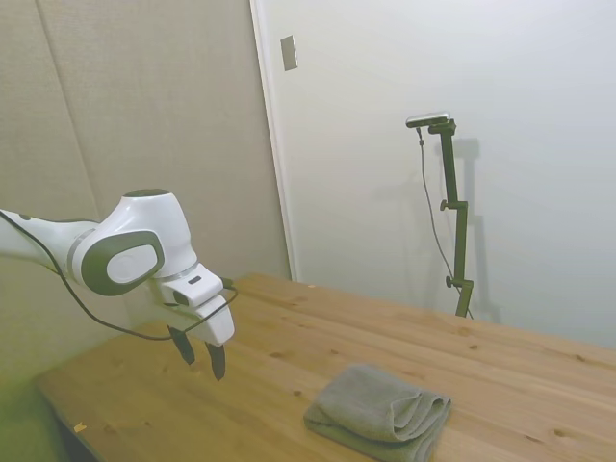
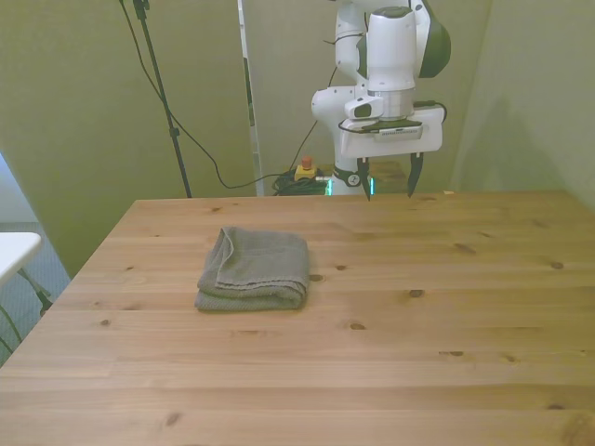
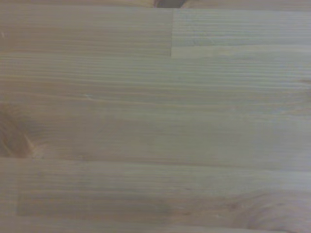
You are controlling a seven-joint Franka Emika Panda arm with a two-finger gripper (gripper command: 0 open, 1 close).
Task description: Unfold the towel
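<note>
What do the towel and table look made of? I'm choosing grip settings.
The towel looks like soft terry cloth, grey-green and matte, with a nubby pile and rounded folds. The table looks like jointed pine boards, pale with knots and grain, probably lightly finished.

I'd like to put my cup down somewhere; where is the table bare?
Nearly everywhere. The table is bare from the towel to the front view's right edge, and along the near edge. Only the towel's spot is taken, and the open end effector hangs over the far edge.

Plain grey-green towel [image 2: 254,269], pale knotted wood-grain worktop [image 2: 418,353], white arm [image 1: 135,252] with grey panels, black gripper [image 2: 389,178] fingers
</note>
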